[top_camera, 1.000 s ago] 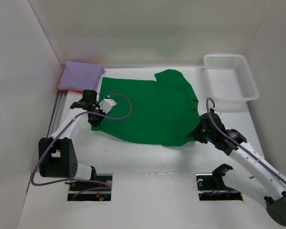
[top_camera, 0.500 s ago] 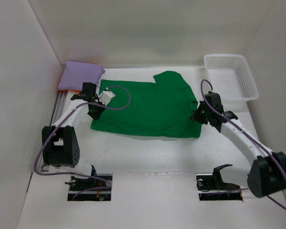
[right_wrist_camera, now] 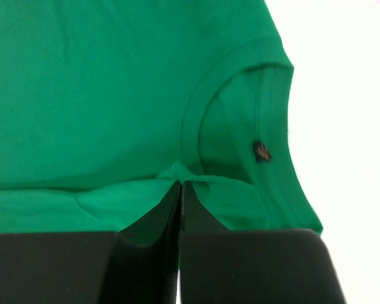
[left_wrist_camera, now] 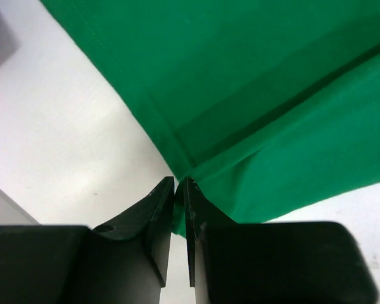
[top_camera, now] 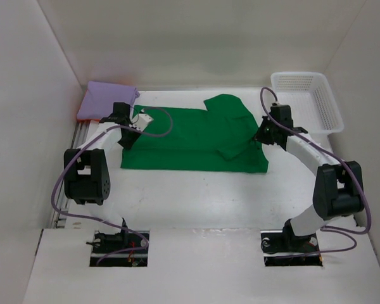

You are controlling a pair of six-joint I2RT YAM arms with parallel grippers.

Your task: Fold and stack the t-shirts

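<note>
On the white table (top_camera: 196,202) I see the green t-shirt (top_camera: 190,136) spread flat across the far middle, with a second layer of cloth lying over it and its near edge running straight from one arm to the other. The white basket (top_camera: 307,104) sits in the far right corner, just beside the shirt's right end. The lavender t-shirt (top_camera: 104,100) lies folded in the far left corner. My left gripper (left_wrist_camera: 178,183) is at the shirt's left end, jaws nearly together and nipping the hemmed edge. My right gripper (right_wrist_camera: 181,185) is at the right end, jaws pressed together on a small pucker of green cloth just below the collar (right_wrist_camera: 193,123), near the neck label (right_wrist_camera: 261,151).
</note>
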